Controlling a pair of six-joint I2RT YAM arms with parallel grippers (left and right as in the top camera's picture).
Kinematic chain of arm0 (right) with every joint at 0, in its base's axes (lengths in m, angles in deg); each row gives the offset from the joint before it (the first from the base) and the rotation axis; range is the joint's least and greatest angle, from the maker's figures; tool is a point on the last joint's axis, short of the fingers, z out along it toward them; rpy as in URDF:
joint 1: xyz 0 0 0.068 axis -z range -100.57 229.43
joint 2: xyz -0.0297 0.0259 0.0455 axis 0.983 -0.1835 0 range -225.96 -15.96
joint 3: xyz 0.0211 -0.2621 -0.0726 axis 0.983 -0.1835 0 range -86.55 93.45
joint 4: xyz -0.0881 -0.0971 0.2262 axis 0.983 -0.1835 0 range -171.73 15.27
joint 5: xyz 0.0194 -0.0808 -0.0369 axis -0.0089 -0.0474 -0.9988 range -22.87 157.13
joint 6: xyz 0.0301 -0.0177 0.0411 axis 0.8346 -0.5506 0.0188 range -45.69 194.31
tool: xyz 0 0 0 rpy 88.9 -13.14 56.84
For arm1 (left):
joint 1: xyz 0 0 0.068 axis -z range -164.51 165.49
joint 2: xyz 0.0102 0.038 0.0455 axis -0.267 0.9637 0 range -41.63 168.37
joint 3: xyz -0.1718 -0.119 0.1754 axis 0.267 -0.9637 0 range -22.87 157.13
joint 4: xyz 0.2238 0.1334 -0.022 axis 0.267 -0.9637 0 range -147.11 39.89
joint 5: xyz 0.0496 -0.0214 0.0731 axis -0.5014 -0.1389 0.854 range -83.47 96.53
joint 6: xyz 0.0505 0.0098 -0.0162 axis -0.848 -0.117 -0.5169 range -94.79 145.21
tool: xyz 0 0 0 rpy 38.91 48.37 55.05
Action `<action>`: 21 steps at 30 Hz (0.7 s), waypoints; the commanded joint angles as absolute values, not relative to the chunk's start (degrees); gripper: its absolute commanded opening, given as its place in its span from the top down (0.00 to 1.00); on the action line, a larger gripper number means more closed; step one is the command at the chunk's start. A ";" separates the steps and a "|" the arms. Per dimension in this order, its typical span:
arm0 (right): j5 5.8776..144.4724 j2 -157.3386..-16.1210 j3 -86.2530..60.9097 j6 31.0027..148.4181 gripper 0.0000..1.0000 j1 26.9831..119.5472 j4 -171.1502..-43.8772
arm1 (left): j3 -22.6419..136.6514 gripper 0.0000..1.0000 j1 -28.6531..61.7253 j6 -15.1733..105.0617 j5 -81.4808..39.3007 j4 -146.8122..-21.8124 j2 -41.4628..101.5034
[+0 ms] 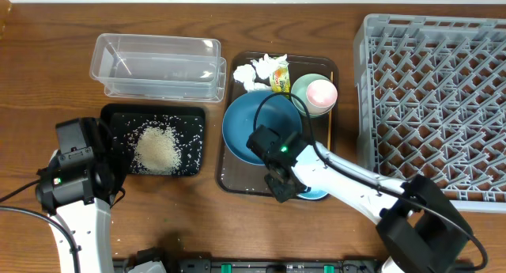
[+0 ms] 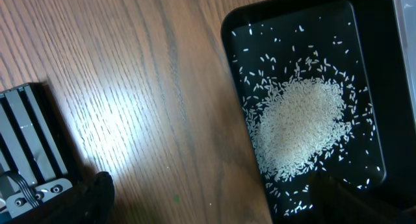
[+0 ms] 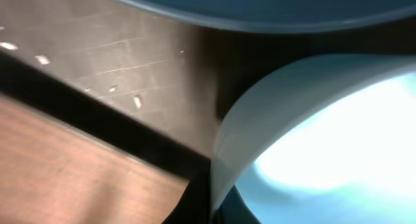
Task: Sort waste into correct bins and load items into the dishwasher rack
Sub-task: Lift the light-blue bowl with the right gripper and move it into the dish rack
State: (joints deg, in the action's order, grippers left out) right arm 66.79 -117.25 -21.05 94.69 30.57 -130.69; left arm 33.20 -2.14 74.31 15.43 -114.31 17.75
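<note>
We count three bowls, all mouth up: a dark-blue bowl [image 1: 257,119], a mint-green bowl [image 1: 301,89] with one pink cup [image 1: 322,92] inside it, and a light-blue bowl [image 3: 325,120]. All three stand on one brown tray [image 1: 237,178], beside a clump of tissues [image 1: 257,70] and one wrapper [image 1: 280,80] whose long axis runs toward the far edge.

There are two bins, both lying lengthwise left to right: a clear tub [image 1: 158,63], and nearer us a black tray [image 1: 194,138] holding one heap of rice [image 1: 156,149].

One rack [image 1: 435,107] stands at the right.

The left gripper [image 2: 221,201] is spread wide over the table by the black tray. The right gripper [image 1: 283,187] is at the light-blue bowl's rim; its fingers are shut on it.
</note>
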 commanded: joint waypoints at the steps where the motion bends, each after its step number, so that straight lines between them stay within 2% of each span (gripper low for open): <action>1: 67.10 -115.09 -17.14 94.89 0.99 30.35 -132.97 | 34.25 0.03 -2.49 73.94 15.30 -114.55 17.86; 7: 64.39 -112.05 -10.02 94.87 0.99 32.64 -140.33 | 34.25 0.03 -2.49 73.94 15.30 -114.55 17.86; 12: 68.56 -106.85 -5.45 88.62 0.99 40.91 -142.23 | 34.25 0.03 -2.49 73.94 15.30 -114.55 17.86; 17: 76.43 -100.49 -3.81 83.24 0.99 58.37 -139.94 | 34.25 0.03 -2.49 73.94 15.30 -114.55 17.86; 21: 95.86 -98.30 -3.81 73.19 0.99 75.70 -136.03 | 34.25 0.03 -2.49 73.94 15.30 -114.55 17.86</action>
